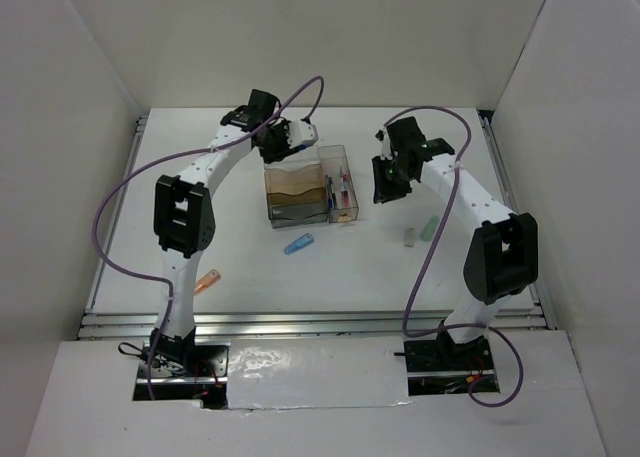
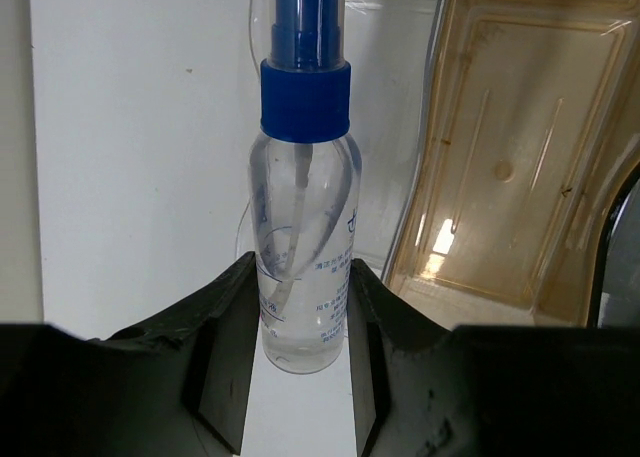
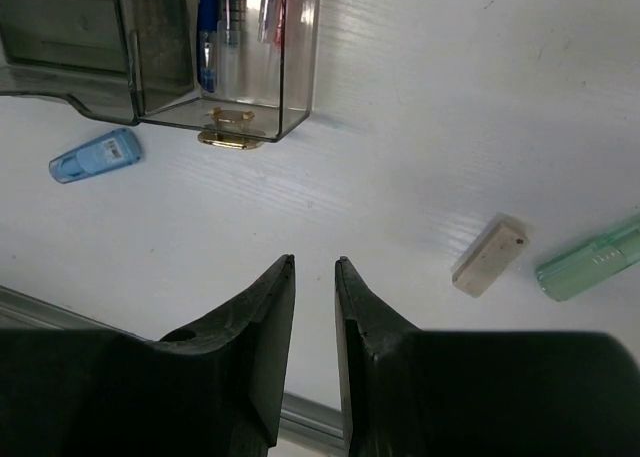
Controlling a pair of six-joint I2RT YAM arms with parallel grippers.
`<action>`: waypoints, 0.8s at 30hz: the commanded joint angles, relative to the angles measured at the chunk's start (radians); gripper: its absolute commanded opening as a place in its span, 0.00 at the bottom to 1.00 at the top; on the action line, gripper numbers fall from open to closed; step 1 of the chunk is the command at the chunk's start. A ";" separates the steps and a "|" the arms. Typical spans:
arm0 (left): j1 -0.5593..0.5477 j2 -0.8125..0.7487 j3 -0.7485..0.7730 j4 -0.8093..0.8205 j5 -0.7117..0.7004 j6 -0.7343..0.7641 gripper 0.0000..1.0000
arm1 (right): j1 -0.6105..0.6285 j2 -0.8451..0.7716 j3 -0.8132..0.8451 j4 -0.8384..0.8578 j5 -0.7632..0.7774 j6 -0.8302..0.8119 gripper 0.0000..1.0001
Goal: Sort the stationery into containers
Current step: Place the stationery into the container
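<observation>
My left gripper (image 2: pixel 303 312) is shut on a small clear bottle (image 2: pixel 300 247) with a blue cap and holds it beside the organizer's brown-tinted tier (image 2: pixel 520 167). In the top view this gripper (image 1: pixel 288 137) is above the organizer's (image 1: pixel 300 189) far left edge. Pens (image 3: pixel 208 27) stand in the narrow clear bin (image 3: pixel 290 57). My right gripper (image 3: pixel 314 262) is empty, its jaws a narrow gap apart, above bare table right of the organizer (image 1: pixel 385 182). A blue piece (image 1: pixel 298 244), an orange piece (image 1: pixel 207 282), a mint-green piece (image 1: pixel 428 229) and a beige piece (image 1: pixel 408 237) lie on the table.
In the right wrist view the blue piece (image 3: pixel 95 155) lies below the organizer, and the beige (image 3: pixel 489 255) and mint-green (image 3: pixel 590 269) pieces lie at the right. A small gold-coloured piece (image 3: pixel 228 137) sits at the bin's foot. White walls enclose the table.
</observation>
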 commanded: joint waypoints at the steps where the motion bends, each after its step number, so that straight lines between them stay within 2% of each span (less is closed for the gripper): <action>1: -0.012 0.003 0.015 0.059 -0.028 0.045 0.07 | -0.010 -0.026 -0.022 0.057 -0.011 -0.014 0.30; 9: -0.018 0.043 0.038 0.069 -0.042 0.011 0.22 | -0.028 -0.020 -0.042 0.068 -0.022 -0.020 0.29; 13: -0.018 0.063 0.073 0.061 -0.051 -0.023 0.33 | -0.036 -0.023 -0.045 0.065 -0.021 -0.023 0.30; 18: -0.020 0.060 0.075 0.059 -0.076 -0.043 0.41 | -0.042 -0.032 -0.036 0.054 -0.010 -0.024 0.31; 22: -0.021 0.034 0.071 0.070 -0.085 -0.078 0.50 | -0.042 -0.040 -0.018 0.031 -0.008 -0.023 0.34; 24: -0.020 0.018 0.077 0.085 -0.088 -0.116 0.59 | -0.045 -0.053 -0.009 0.025 -0.001 -0.021 0.35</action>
